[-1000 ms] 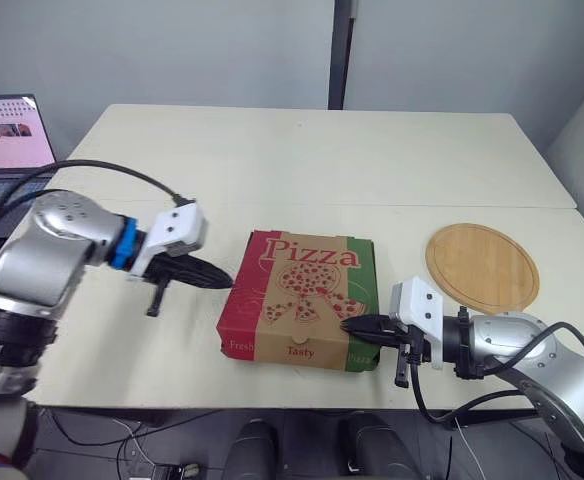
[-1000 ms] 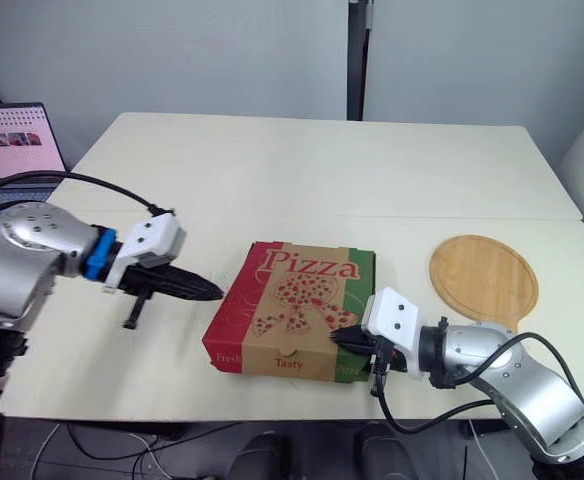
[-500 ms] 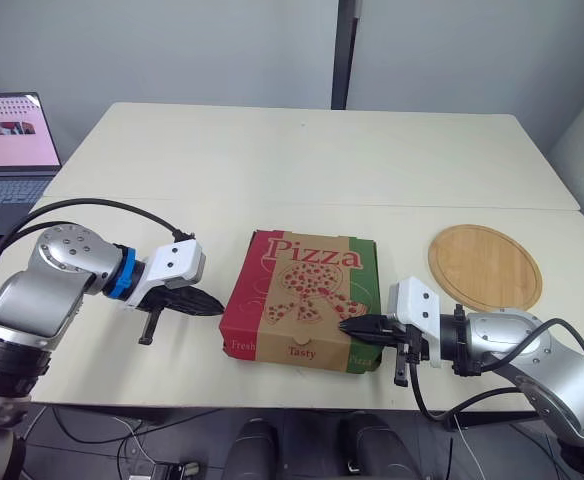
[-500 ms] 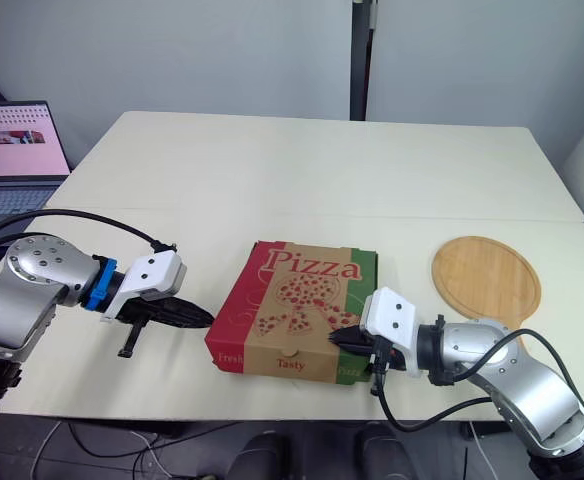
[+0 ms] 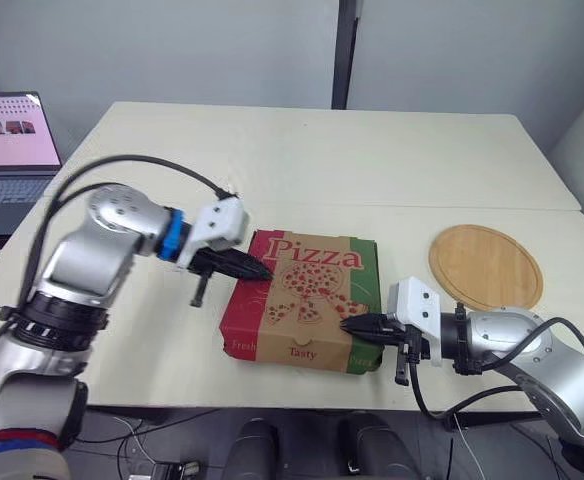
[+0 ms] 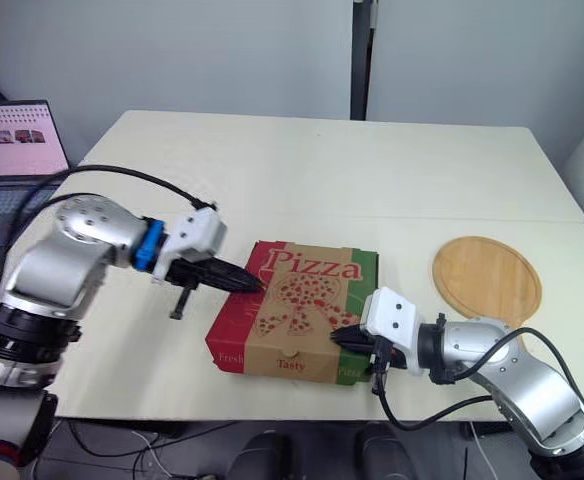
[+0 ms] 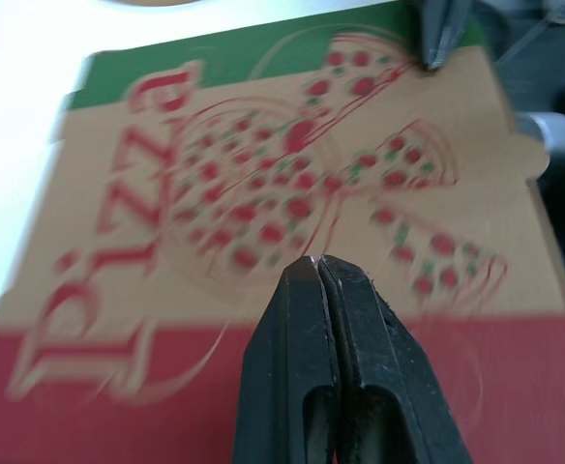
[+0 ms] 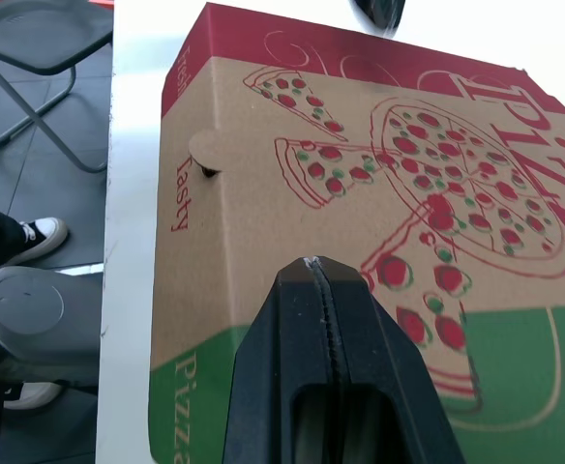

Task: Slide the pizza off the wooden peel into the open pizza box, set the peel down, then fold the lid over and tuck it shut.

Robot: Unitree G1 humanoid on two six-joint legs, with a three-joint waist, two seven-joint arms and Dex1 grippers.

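The left arm (image 5: 102, 240) reached in from the near left with the elbow bent and the forearm running right toward the centre. A blue ring (image 5: 172, 237) sat at its wrist, just behind a white housing (image 5: 220, 222). The left gripper (image 5: 259, 269) pointed right and slightly down; its two black fingers (image 7: 302, 329) were pressed together with no gap. The right arm (image 5: 547, 365) came in from the near right, forearm roughly level and running left. The right gripper (image 5: 350, 325) pointed left, its fingers (image 8: 292, 329) likewise closed tip to tip. The two grippers faced each other, well apart.
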